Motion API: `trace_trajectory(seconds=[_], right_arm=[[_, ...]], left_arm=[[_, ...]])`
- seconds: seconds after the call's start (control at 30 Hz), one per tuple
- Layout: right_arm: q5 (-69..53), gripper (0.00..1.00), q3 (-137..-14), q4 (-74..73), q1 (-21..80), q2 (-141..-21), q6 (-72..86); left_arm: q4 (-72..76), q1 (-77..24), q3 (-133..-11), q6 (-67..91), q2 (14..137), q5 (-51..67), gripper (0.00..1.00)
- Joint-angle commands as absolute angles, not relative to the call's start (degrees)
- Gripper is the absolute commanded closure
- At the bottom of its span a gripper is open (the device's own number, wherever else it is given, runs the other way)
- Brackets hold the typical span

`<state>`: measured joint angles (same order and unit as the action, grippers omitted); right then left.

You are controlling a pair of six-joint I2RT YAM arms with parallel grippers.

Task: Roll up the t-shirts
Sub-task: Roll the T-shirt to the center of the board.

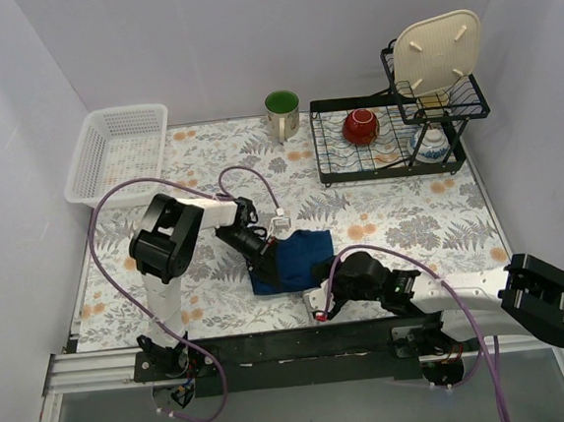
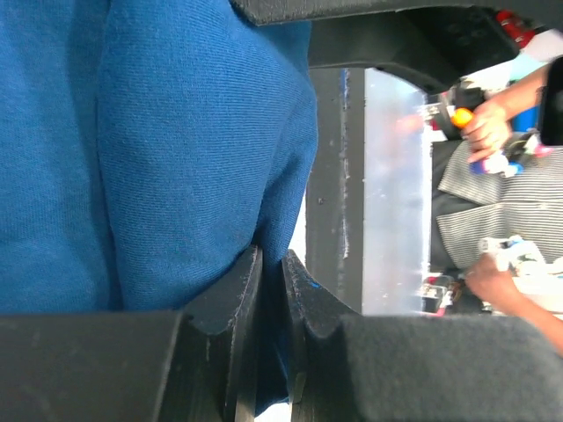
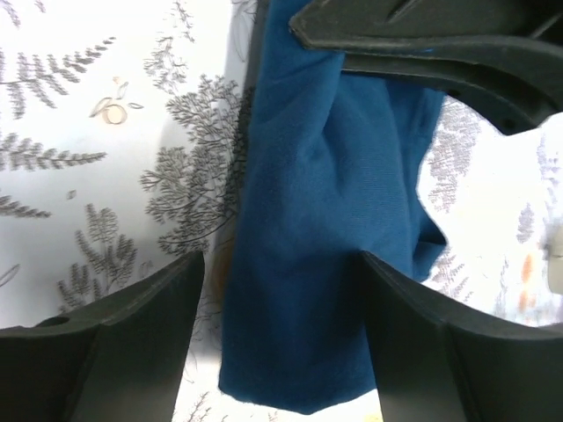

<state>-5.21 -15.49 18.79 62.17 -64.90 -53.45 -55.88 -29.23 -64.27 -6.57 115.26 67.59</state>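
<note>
No writing, brand, number or sign can be read in any view. The t-shirt [image 1: 301, 256] between the tool fingers shows only plain blue cloth, and the table's [image 1: 411, 221] print is leaves and flowers without lettering.

T-shirt [image 1: 294, 259] — on table [image 1: 416, 221], before mug [image 1: 282, 114]

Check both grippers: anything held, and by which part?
Left gripper pinches a bunched fold of the blue t-shirt; which part of the shirt can't be told. Right gripper open, straddling the cloth, not clamped.
</note>
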Motion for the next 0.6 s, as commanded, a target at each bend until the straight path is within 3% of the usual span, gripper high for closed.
trace_trajectory(seconds=[0.0, 0.07, 0.1, 0.13, 0.2, 0.37, 0.57], right_arm=[[-1.06, 0.3, -10.83, 31.89, 62.58, -67.06, -54.84], [-2.28, 0.47, -10.81, 32.0, 62.58, -67.5, -55.37], [-3.33, 0.72, -11.94, 29.73, 62.58, -67.5, -54.76], [-3.86, 0.82, -12.74, 28.14, 62.58, -67.5, -54.23], [-5.18, 0.94, -14.75, 24.37, 62.58, -67.24, -52.65], [-8.43, 0.94, -19.86, 16.54, 62.23, -65.92, -46.94], [-11.41, 0.97, -25.84, 8.36, 60.65, -67.32, -38.86]], left_arm=[[-63.36, -28.39, -67.14, -11.77, 117.85, 72.42, 1.0], [-65.3, -28.21, -67.59, -13.53, 118.39, 72.68, 0.98], [-65.3, -27.86, -67.33, -13.8, 117.69, 72.25, 0.95], [-64.35, -27.69, -66.98, -13.28, 116.9, 71.64, 0.9], [-60.84, -27.42, -64.27, -10.39, 113.31, 70.06, 0.7], [-37.9, -28.03, -53.1, 5.25, 91.43, 55.31, 0.41], [-28.06, -34.34, -43.52, 6.5, 74.82, 41.5, 0.36]])
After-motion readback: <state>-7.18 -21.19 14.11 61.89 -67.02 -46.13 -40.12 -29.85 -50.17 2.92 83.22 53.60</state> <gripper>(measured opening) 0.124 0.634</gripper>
